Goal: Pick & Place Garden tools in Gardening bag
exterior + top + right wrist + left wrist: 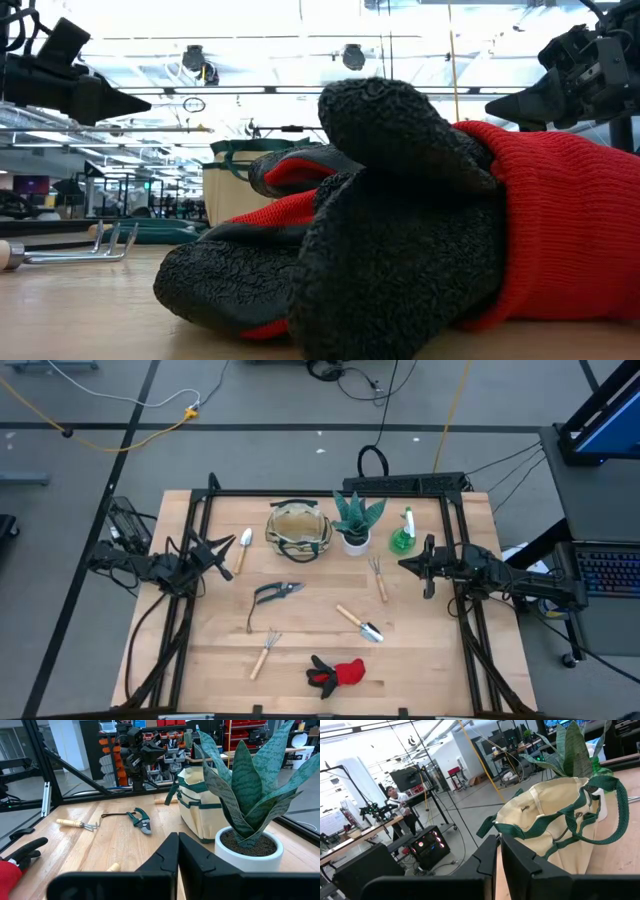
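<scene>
The gardening bag (298, 530), tan with green trim, stands open at the table's far middle. The garden tools lie loose on the wood: a trowel (240, 550) left of the bag, pruning shears (275, 592), a fork (378, 575), a second trowel (358, 622), a rake (265, 650) and red-black gloves (335, 673) near the front edge. The green spray bottle (403, 535) stands at the far right. My left gripper (226, 548) hangs shut above the table at the left, pointing level at the bag (555, 830). My right gripper (405, 564) hangs shut at the right, clear of everything.
A teal spiky plant in a white pot (355, 522) stands between the bag and the spray bottle. A black frame (330, 493) runs along the table's far and side edges. Bare wood lies between the tools at mid-table. A person (395, 797) sits far off in the room.
</scene>
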You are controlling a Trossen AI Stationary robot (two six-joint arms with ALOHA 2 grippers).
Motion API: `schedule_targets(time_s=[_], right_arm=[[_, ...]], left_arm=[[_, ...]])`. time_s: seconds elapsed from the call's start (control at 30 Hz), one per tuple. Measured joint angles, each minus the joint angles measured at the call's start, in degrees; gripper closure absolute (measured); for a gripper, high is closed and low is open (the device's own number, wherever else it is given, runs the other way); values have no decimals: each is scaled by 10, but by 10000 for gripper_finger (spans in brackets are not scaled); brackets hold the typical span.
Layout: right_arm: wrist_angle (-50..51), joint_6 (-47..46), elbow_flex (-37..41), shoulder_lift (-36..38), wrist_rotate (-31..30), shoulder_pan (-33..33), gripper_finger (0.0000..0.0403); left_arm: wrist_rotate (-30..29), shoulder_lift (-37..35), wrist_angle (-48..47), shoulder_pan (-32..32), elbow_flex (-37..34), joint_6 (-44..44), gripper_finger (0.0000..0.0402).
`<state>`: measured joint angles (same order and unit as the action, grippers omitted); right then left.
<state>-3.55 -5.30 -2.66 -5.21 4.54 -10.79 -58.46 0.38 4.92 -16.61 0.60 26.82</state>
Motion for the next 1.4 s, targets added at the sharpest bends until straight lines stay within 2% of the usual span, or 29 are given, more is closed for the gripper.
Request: schedule_targets(time_s=[0.7,0.87,0.97,1.4], right_arm=[[0,1,0,0,0,0,403],[-23,108,0,0,0,0,403],[-22,142,0,0,0,0,403],[-22,150,0,0,0,0,403]], left_arm=[[0,0,0,0,0,0,371],[0,0,0,0,0,0,371],[0,0,0,0,0,0,371],[0,0,0,0,0,0,371]])
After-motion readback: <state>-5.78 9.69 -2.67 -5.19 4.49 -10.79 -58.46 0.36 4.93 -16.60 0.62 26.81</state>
